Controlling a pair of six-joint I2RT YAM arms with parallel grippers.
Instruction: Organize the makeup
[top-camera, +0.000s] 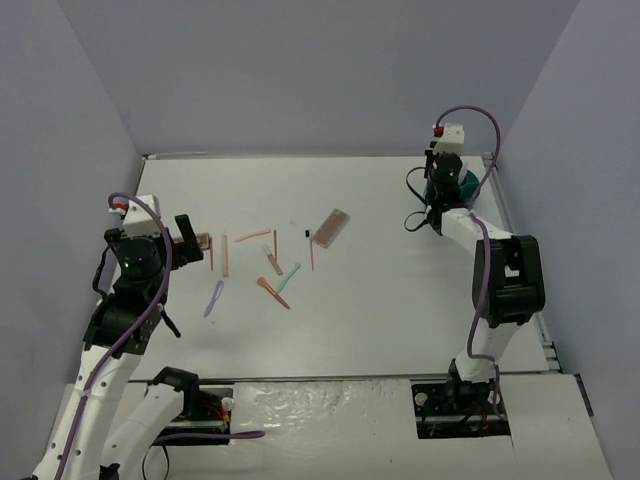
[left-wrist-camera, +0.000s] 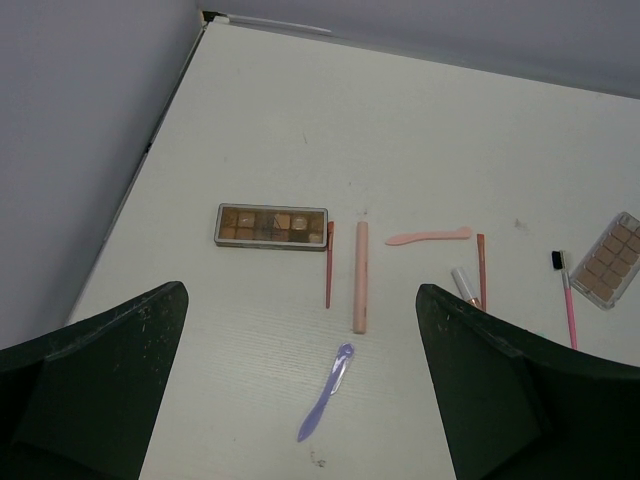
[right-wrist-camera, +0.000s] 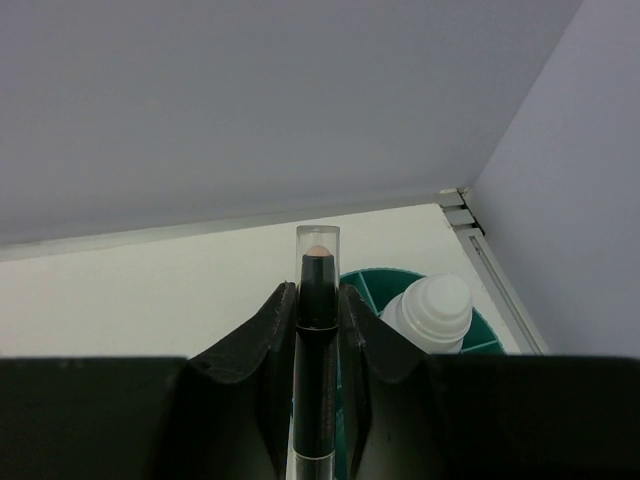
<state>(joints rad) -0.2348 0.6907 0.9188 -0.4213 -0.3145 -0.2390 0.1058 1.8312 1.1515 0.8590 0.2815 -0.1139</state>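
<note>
While clamping a stick (right-wrist-camera: 317, 270) in the right gripper (right-wrist-camera: 317, 300) over the tub (right-wrist-camera: 368, 285), holding the left gripper (left-wrist-camera: 300, 292) spread wide near a palette (left-wrist-camera: 271, 226).

The right end effector (right-wrist-camera: 318, 300) has its two dark fingers (right-wrist-camera: 272, 322) pressed against a black stick (right-wrist-camera: 318, 275) that points to 12 o'clock, its clear cap over a pale pink tip. At 3 o'clock of the fingertips, partly hidden behind them, a teal tub (right-wrist-camera: 366, 284) sits on the white desk (right-wrist-camera: 150, 285), a white bottle (right-wrist-camera: 432, 310) standing in it. The desk's corner lies at 2 o'clock.
</note>
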